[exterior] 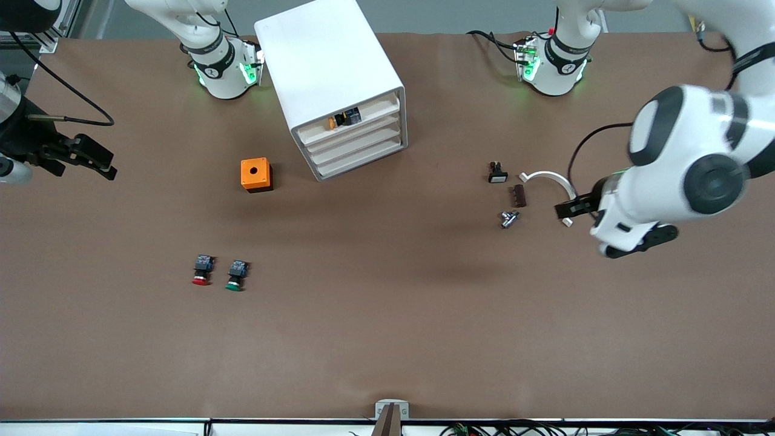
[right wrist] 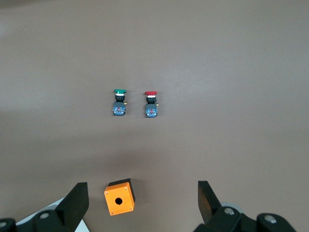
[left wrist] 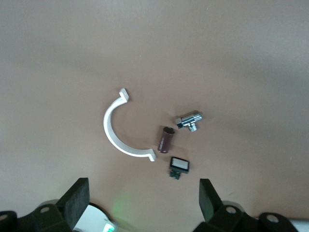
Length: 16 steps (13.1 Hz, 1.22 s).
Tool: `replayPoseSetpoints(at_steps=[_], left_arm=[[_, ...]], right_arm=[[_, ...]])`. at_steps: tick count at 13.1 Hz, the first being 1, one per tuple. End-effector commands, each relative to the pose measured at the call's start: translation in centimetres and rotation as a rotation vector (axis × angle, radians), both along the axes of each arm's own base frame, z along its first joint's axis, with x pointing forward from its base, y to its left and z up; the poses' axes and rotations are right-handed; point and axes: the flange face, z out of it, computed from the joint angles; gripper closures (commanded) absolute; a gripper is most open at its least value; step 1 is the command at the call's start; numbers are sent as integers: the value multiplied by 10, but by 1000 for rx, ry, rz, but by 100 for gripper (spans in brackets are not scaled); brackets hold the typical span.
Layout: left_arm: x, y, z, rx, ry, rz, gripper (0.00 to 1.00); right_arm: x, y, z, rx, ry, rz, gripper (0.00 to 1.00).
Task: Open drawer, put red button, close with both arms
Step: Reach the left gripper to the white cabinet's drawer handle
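The white cabinet stands between the arms' bases, its drawers facing the front camera and pushed in. A small orange and black part shows in the top one. The red button lies on the table nearer the front camera, toward the right arm's end; it also shows in the right wrist view. My right gripper is open and empty, high over the table's edge at its own end. My left gripper is open and empty, over the table beside several small parts.
A green button lies beside the red one. An orange box with a hole sits near the cabinet. Toward the left arm's end lie a white arc, a brown cylinder, a chrome fitting and a small black switch.
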Motion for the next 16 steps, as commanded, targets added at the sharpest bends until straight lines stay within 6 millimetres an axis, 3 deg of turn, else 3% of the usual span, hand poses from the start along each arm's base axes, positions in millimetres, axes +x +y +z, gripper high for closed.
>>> replayPoseSetpoints(at_steps=[1, 3, 6, 11, 16], left_arm=[[-1, -44, -25, 92, 18, 211, 0], [-8, -71, -51, 160, 56, 396, 0], [-19, -116, -83, 215, 102, 528, 0], [-43, -176, -121, 254, 228, 752, 0], [-61, -215, -145, 259, 438, 965, 0]], right_arm=[[14, -3, -20, -11, 14, 10, 0], [22, -7, -31, -1, 16, 2, 0], [41, -9, -64, 7, 40, 0, 0], [75, -21, -159, 28, 148, -31, 0], [93, -43, -255, 143, 199, -120, 1]])
